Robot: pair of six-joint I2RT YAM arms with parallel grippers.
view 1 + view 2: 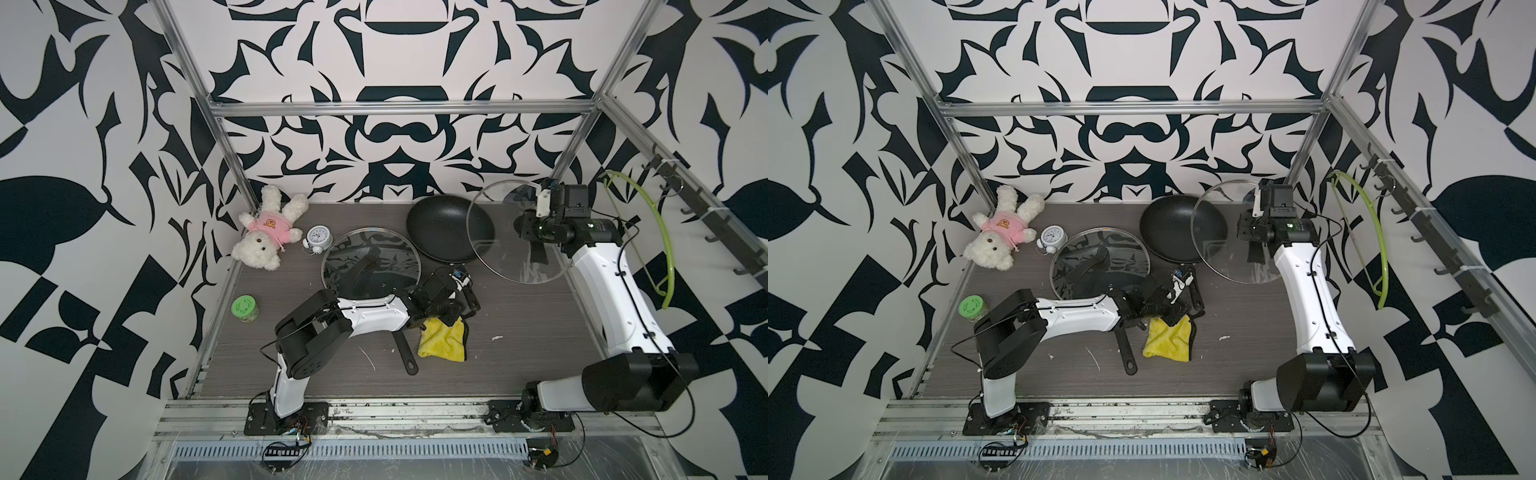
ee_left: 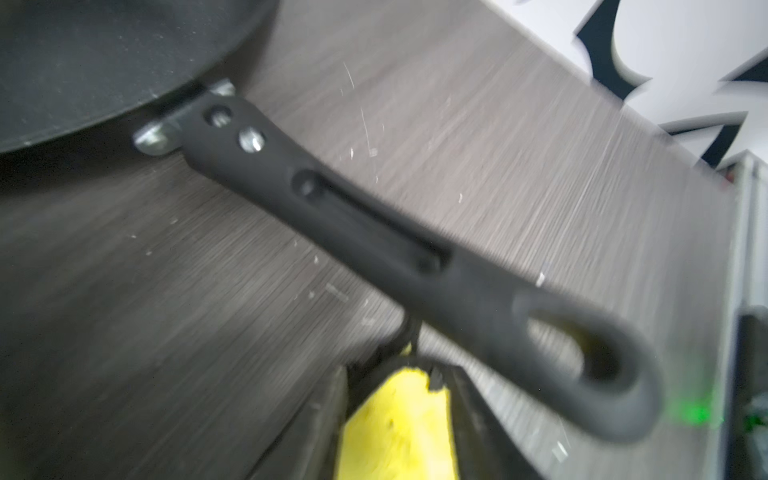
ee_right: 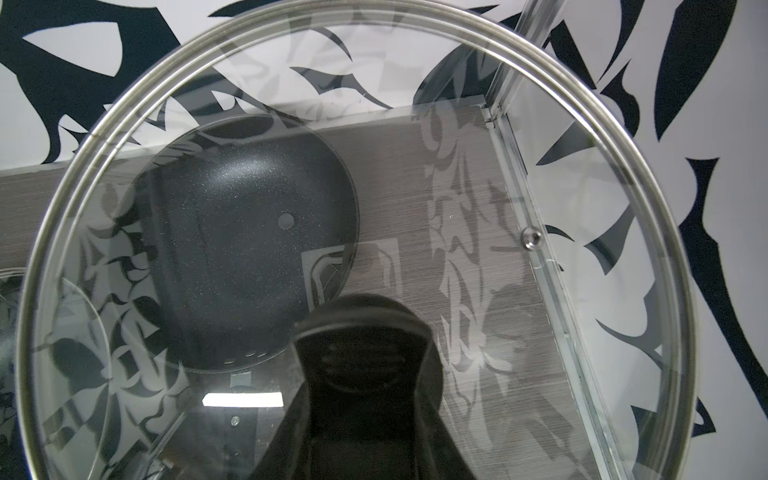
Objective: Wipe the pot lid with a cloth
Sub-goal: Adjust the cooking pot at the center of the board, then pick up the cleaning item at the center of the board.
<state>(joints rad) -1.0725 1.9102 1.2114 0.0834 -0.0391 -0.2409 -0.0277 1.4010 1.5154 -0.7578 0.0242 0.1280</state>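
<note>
Pinching in left fingers (image 2: 473, 419) yellow microfibre cloth (image 2: 395, 432), lower centre of wrist view; risking snagging on frying pan handle (image 2: 365, 232). Clamping glass pot lid (image 1: 511, 257) in right gripper (image 1: 534, 228); risking slipping.

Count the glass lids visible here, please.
2. One glass lid lies on a frying pan mid-table; the other lid is held raised by the right gripper, near the uncovered pan.
</note>
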